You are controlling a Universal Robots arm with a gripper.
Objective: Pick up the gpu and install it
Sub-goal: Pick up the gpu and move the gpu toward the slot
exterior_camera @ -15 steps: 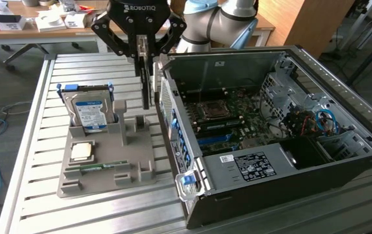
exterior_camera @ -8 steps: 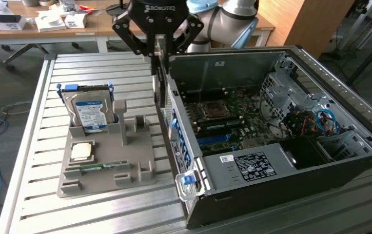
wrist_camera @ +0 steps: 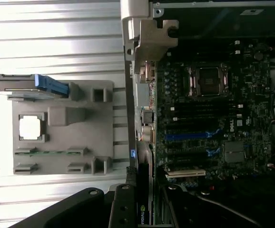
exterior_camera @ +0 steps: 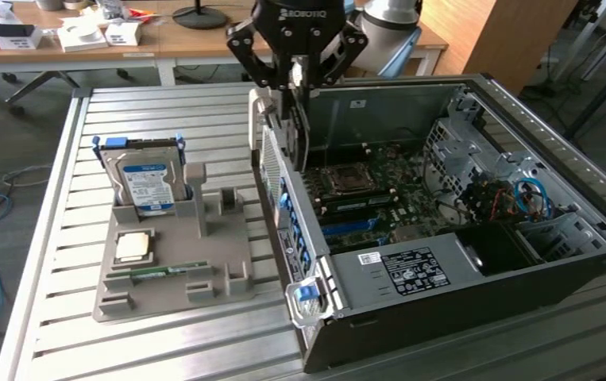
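Here, upper centre, the gripper (exterior_camera: 294, 75) clamps the gpu (wrist_camera: 145, 216) edge-on, hanging upright over the computer case (exterior_camera: 472, 317) wall, beside the motherboard (exterior_camera: 387, 190).

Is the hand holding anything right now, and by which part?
Yes. The hand holds the gpu by its upper edge, the card hanging over the open case.

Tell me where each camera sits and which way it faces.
Exterior view: off the arm, raised, looking down on the table, tray and open case; it shows the gripper holding the gpu.
Wrist view: on the wrist, looking down along the gpu; it shows the fingers.
Shared: gpu, tray, motherboard.
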